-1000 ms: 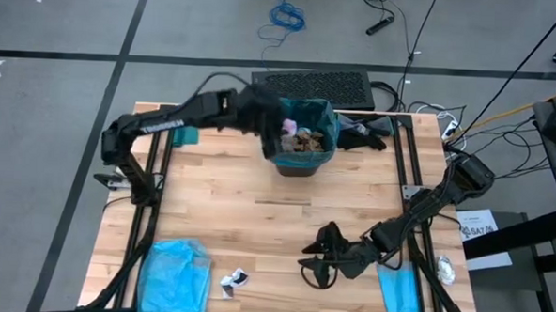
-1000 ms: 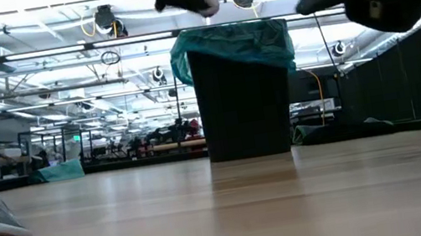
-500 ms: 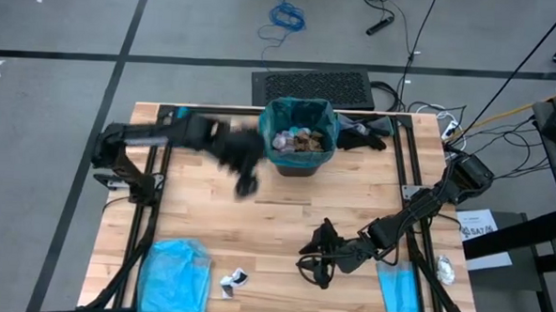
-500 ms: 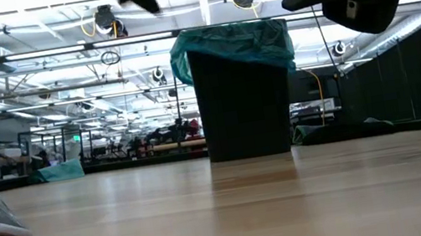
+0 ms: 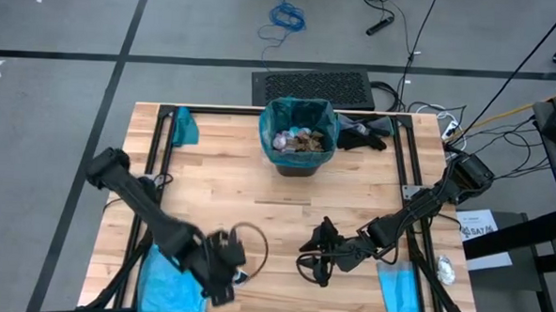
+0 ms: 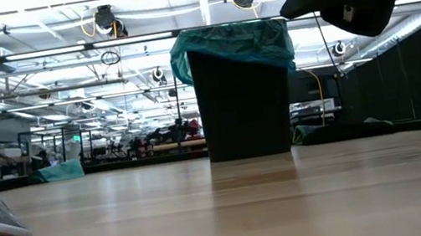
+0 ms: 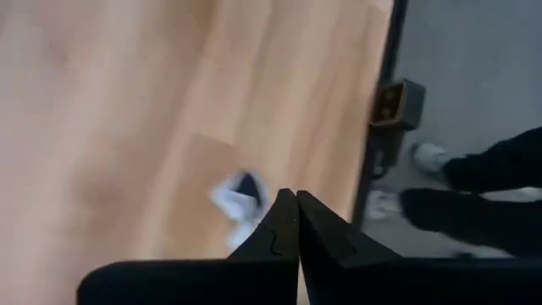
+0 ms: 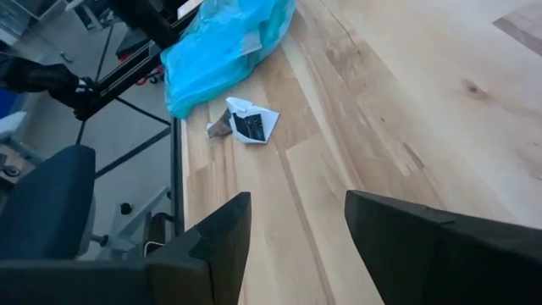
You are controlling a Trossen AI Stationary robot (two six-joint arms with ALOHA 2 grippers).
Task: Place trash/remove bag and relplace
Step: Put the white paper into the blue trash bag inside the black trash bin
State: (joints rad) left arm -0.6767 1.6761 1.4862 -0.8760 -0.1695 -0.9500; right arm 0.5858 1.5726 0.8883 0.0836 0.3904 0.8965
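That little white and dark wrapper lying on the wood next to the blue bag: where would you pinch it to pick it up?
Probably by its raised, folded white edge. The wrapper lies low on the table, apart from the sky-blue plastic bag, so coming straight down from above suits it, with the fingers closing across its narrow width on the side away from the bag.

The bag (image 5: 299,115) is thin dark teal plastic; it lines an upright black bin (image 6: 244,104) at the far middle of the table, its edge folded over the rim. Inside it the trash (image 5: 297,140) lies in a heap: brown, white and perhaps pink scraps.
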